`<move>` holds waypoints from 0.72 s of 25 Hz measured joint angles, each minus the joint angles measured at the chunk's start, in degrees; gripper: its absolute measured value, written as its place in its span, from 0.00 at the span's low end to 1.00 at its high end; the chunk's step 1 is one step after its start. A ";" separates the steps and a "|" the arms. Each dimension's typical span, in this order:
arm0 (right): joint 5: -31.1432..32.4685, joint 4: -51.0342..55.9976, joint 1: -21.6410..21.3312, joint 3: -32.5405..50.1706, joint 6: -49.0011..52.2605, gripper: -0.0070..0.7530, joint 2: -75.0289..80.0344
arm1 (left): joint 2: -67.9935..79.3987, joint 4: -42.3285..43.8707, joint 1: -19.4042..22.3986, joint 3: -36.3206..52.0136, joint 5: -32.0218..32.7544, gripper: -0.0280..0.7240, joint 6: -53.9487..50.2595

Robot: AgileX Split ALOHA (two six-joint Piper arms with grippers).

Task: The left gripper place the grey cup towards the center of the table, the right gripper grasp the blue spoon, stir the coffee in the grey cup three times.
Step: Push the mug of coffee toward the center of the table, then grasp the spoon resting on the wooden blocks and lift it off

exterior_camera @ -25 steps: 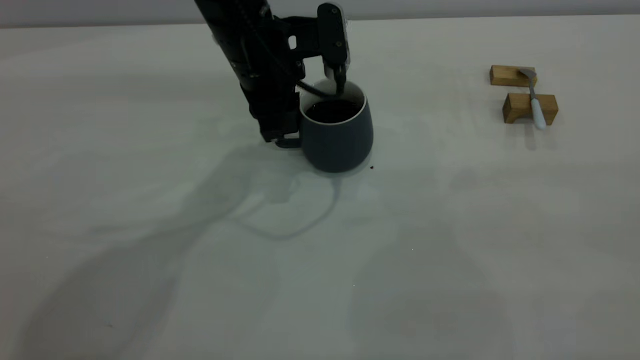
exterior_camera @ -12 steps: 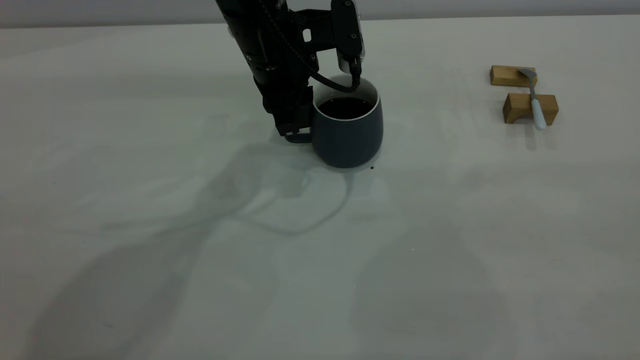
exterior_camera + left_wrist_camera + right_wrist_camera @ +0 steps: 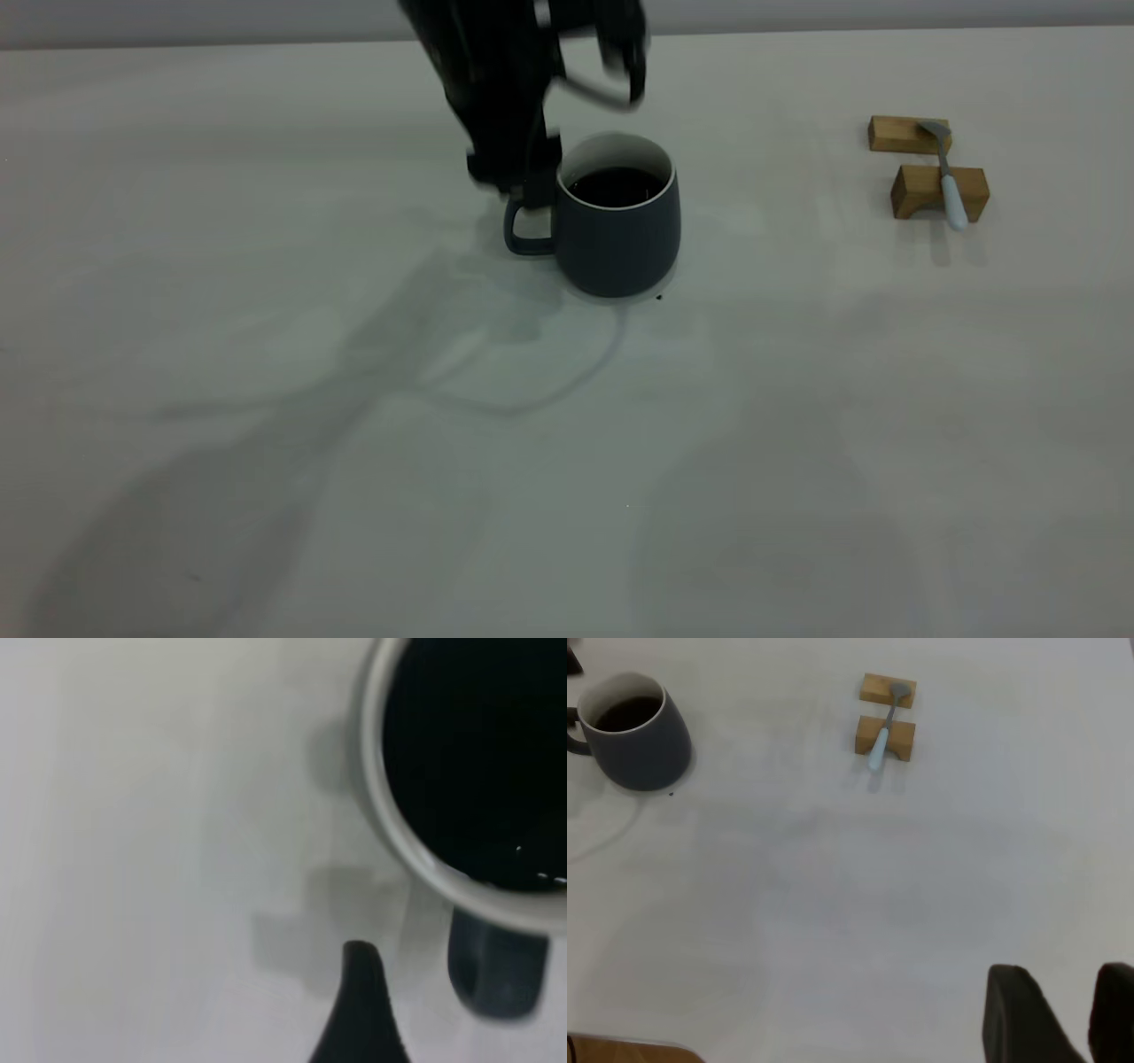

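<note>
The grey cup stands upright on the table near its middle, with dark coffee inside and its handle pointing left. My left gripper hangs just above that handle, open and off the cup. Only one of its fingers shows in the left wrist view, apart from the handle. The blue spoon lies across two wooden blocks at the far right. My right gripper is high over the table's near side, far from the spoon, open and empty.
Two small wooden blocks carry the spoon. A tiny dark speck lies by the cup's base. Bare table stretches between cup and spoon. A brown table edge shows in the right wrist view.
The left gripper slid the cup to the right by its handle, then let go and rose above the handle. The spoon and blocks stayed put.
</note>
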 joint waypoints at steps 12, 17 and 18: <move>0.00 0.00 0.00 0.00 0.00 0.32 0.00 | -25.33 0.83 0.44 0.00 29.45 0.59 -26.02; 0.00 0.00 0.00 0.00 0.00 0.32 0.00 | -32.49 1.37 0.55 0.06 40.62 0.48 -31.23; 0.00 0.00 0.00 0.00 0.00 0.32 0.00 | -33.90 1.37 0.55 0.06 40.62 0.46 -32.71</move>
